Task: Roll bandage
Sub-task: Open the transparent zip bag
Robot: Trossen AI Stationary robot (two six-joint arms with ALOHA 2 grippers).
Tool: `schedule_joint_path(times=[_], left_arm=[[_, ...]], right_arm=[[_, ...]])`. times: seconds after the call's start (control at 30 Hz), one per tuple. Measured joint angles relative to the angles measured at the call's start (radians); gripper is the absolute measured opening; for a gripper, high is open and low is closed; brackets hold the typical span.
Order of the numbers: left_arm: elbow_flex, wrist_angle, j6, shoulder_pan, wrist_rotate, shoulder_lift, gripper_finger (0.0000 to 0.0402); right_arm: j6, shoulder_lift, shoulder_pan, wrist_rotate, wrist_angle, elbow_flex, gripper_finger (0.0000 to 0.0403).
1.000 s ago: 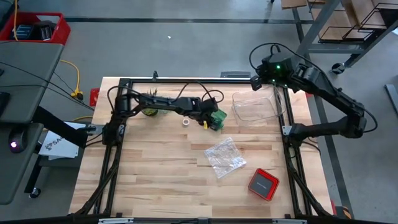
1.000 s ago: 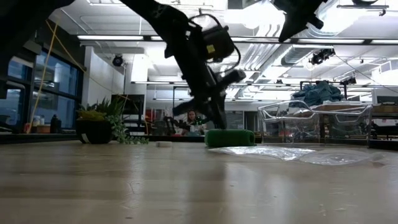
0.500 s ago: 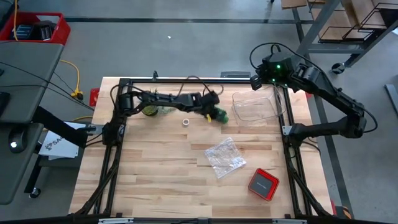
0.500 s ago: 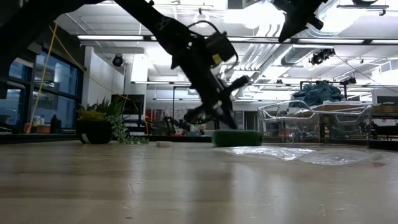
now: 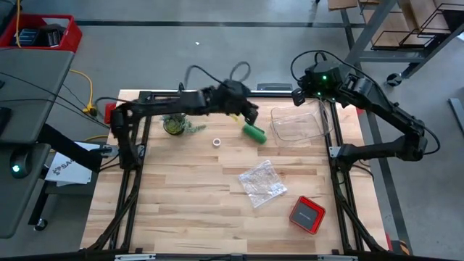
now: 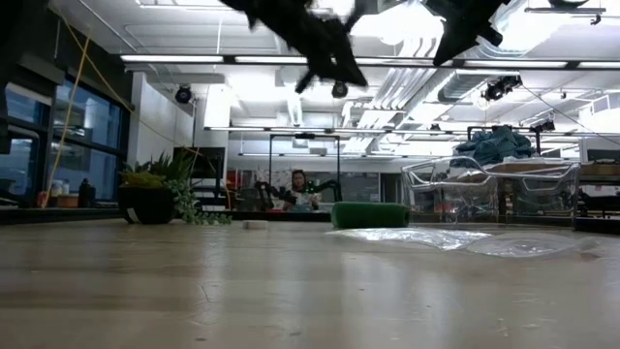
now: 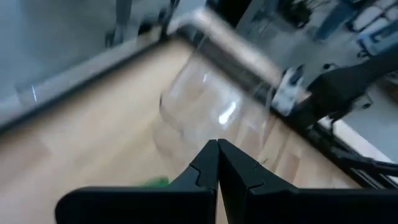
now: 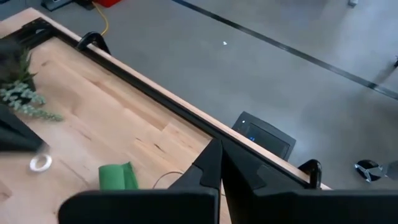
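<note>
The bandage [image 5: 254, 132] is a small bright green roll lying on its side on the wooden table, next to the clear container; it also shows in the low view [image 6: 370, 214] and the right wrist view [image 8: 118, 177]. My left gripper [image 5: 250, 112] hangs shut, high above and a little to the far side of the roll, touching nothing. In its own wrist view its shut fingertips [image 7: 217, 149] point toward the container, and a sliver of the green bandage [image 7: 152, 182] shows. My right gripper [image 8: 219, 149] waits shut, raised over the far right corner [image 5: 299, 94].
A clear plastic container [image 5: 297, 125] stands right of the roll. A small white tape ring [image 5: 217, 142] lies to its left, past which stands a potted plant [image 5: 174, 125]. A crinkly clear bag [image 5: 261, 181] lies mid-table and a red box [image 5: 307, 214] nearer the front right.
My left gripper has risen from table height beside the roll to well above it, tipping more level and drawing toward the table's far edge, its fingers shut all the while. The green roll has stayed on the table, having shifted slightly toward the container early on.
</note>
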Motion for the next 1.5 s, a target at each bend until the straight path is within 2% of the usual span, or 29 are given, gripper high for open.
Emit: schedule_joint_path(times=[0.13, 0.3, 0.47, 0.57, 0.77, 0.93, 1.13, 1.23, 1.3, 1.4, 1.5], left_arm=[[0.0, -0.023, 0.133, -0.004, -0.032, -0.129, 0.0], [0.0, -0.055, 0.179, -0.01, -0.081, -0.244, 0.0], [0.0, -0.119, 0.179, -0.029, -0.076, -0.305, 0.0], [0.0, -0.211, 0.193, -0.053, -0.054, -0.316, 0.0002], [0.0, -0.478, 0.171, -0.112, -0.046, -0.303, 0.0035], [-0.011, -0.601, 0.144, -0.168, -0.046, -0.255, 0.0089], [-0.149, -0.513, 0.072, -0.216, -0.043, -0.226, 0.0155], [-0.259, -0.391, 0.011, -0.231, -0.023, -0.231, 0.0178], [-0.325, -0.33, -0.045, -0.234, 0.013, -0.232, 0.0189], [-0.407, -0.23, -0.13, -0.235, 0.054, -0.232, 0.02], [-0.464, -0.159, -0.194, -0.234, 0.075, -0.232, 0.0205]], right_arm=[[-0.022, 0.0, 0.0, -0.045, 0.0, 0.0, 0.0], [-0.021, 0.0, 0.0, -0.123, 0.002, 0.0, 0.0], [0.006, 0.002, 0.007, -0.353, 0.002, 0.0, 0.0], [0.006, 0.016, 0.045, -0.48, -0.065, 0.002, 0.0], [0.017, 0.088, 0.217, -0.469, -0.326, -0.017, 0.0], [0.108, 0.094, 0.357, -0.542, -0.297, -0.201, 0.0027], [0.33, 0.095, 0.515, -0.687, -0.11, -0.497, 0.0126], [0.434, 0.095, 0.593, -0.691, 0.052, -0.587, 0.0174], [0.538, 0.094, 0.631, -0.636, 0.17, -0.625, 0.0194], [0.662, 0.101, 0.669, -0.52, 0.281, -0.66, 0.0204], [0.695, 0.146, 0.682, -0.434, 0.305, -0.665, 0.0206]])
